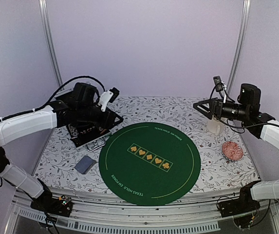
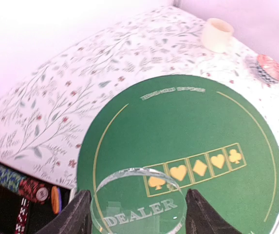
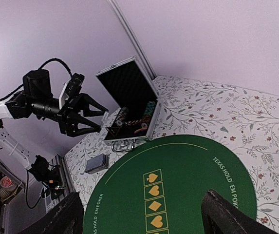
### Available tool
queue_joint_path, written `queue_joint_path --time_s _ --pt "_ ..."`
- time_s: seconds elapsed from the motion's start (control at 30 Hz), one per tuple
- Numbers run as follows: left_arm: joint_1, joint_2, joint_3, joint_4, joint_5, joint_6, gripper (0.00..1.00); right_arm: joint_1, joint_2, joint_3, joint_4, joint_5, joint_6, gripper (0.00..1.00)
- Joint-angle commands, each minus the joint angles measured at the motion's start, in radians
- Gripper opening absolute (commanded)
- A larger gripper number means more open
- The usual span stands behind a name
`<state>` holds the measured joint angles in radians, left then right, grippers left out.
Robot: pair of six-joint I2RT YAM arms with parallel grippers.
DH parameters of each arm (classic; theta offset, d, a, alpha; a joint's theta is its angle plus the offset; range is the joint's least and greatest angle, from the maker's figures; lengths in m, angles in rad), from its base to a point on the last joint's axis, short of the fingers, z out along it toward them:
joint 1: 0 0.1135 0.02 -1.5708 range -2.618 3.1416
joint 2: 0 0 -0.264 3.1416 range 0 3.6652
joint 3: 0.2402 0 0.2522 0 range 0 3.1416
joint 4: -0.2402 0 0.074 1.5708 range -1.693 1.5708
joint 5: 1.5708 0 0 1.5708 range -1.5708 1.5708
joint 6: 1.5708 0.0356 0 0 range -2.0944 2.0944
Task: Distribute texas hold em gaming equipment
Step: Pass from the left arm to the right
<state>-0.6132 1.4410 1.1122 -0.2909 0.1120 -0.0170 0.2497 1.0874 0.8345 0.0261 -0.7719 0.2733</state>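
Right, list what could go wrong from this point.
1. The left claw pinches the clear dealer disc only by its edges; it could slip and drop onto the green mat.
2. The open case with chips sits close beside that arm, so a swing might clip it.
3. The right claw, open and empty, hangs near the white cup and might knock it.

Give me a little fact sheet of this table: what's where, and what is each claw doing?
middle: round green mat
left side: open case with chip stacks inside; card deck beside the mat
right side: white cup; chip pile
left claw: holding the clear dealer disc by its edges
right claw: open, holding nothing
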Motion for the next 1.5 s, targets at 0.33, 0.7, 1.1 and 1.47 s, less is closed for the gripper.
queue_joint_path --time_s 0.33,0.7,1.1,1.47 --pt "-0.425 0.008 0.084 0.187 -0.367 0.294 0.31 0.379 0.295 0.273 0.031 0.089 0.115 0.68" --pt "-0.483 0.048 0.08 0.232 -0.44 0.344 0.3 0.476 0.451 0.34 0.1 0.039 0.137 0.58" --pt "-0.491 0.049 0.069 0.243 -0.441 0.342 0.3 0.487 0.513 0.367 0.11 -0.006 0.141 0.28" --pt "-0.491 0.055 0.062 0.239 -0.482 0.318 0.62 0.467 0.479 0.367 0.012 0.064 0.084 0.02"
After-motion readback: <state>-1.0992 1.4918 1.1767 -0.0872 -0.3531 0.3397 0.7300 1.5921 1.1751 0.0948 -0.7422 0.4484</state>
